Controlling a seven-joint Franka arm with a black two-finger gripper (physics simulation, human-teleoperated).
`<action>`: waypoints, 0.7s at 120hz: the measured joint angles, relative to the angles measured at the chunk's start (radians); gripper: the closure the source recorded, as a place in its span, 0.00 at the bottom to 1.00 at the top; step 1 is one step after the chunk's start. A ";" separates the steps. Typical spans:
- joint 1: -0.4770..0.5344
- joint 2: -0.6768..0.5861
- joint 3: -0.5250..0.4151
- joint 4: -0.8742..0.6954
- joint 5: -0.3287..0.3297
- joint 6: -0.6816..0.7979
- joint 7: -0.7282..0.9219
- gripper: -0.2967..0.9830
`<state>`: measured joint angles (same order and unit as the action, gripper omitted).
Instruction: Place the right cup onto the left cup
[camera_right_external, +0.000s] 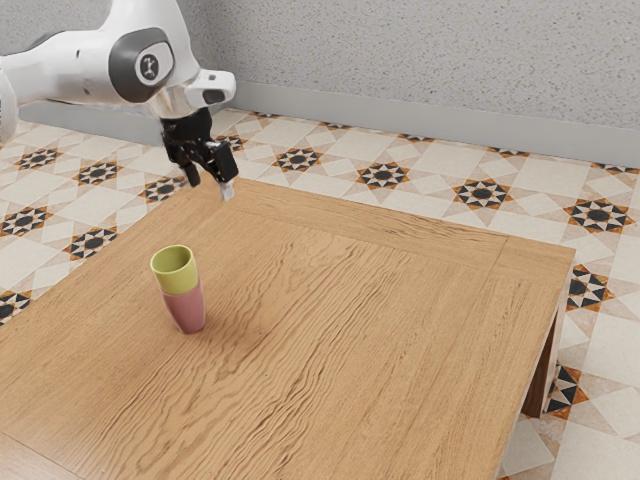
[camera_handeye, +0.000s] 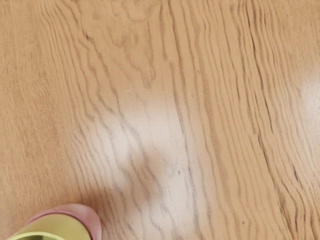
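Observation:
In the exterior view, a yellow-green cup (camera_right_external: 176, 270) sits upright in the top of a pink cup (camera_right_external: 185, 309), which stands on the wooden table. The gripper (camera_right_external: 208, 193) is high above the table beyond the cups, open, its two fingers apart with nothing between them. From the wrist view, the yellow-green cup (camera_handeye: 61, 227) and the rim of the pink cup (camera_handeye: 86, 214) around it are partly visible, cut off by the picture's edge.
The wooden table (camera_right_external: 350, 330) stretches around the stacked cups, its far edge below the grey wall. Patterned floor tiles (camera_right_external: 385, 175) lie beyond it.

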<state>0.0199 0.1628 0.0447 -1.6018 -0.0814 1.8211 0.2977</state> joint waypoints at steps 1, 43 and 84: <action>0.000 0.005 -0.001 0.009 0.000 -0.005 0.000 0.24; 0.005 0.012 -0.029 0.146 0.010 -0.124 -0.014 0.23; 0.004 0.005 -0.027 0.146 0.012 -0.156 -0.019 0.23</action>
<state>0.0243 0.1680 0.0176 -1.4562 -0.0689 1.6651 0.2787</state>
